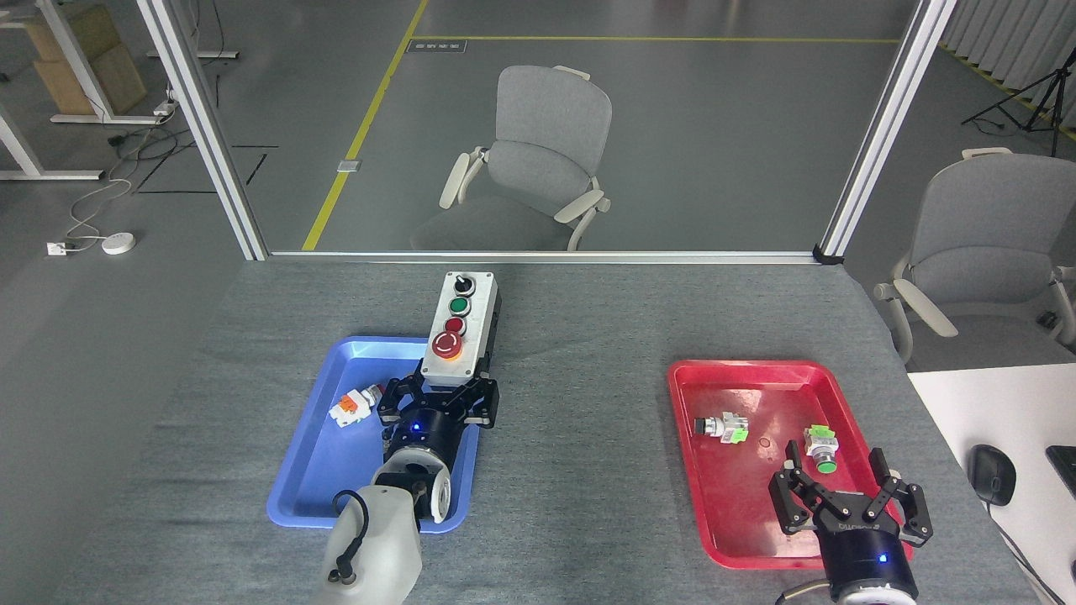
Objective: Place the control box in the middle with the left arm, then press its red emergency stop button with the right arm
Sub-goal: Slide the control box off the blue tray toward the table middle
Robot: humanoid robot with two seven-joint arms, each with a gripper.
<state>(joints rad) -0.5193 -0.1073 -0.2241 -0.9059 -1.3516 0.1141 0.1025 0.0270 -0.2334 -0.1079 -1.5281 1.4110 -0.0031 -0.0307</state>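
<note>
While pinched by left claw (pixel 443 388): grey-top control box (pixel 461 328) w/ knob, green, 2 red btns; right claw (pixel 851 491) spread.

Grey felt-covered table (pixel 580 319) — 2 trays on it: blue tray (pixel 311 470), red tray (pixel 740 512).

The box (pixel 461 326) has a light grey top and black base, carrying a black knob, a green button, a small red button and a large red button on a yellow ring. The left tray (pixel 336 470) is blue, the right tray (pixel 731 521) red. The table (pixel 580 319) wears mottled grey cloth. At 12 o'clock stands a grey chair (pixel 538 160), with yellow floor lines (pixel 361 134) at 11 o'clock
</note>
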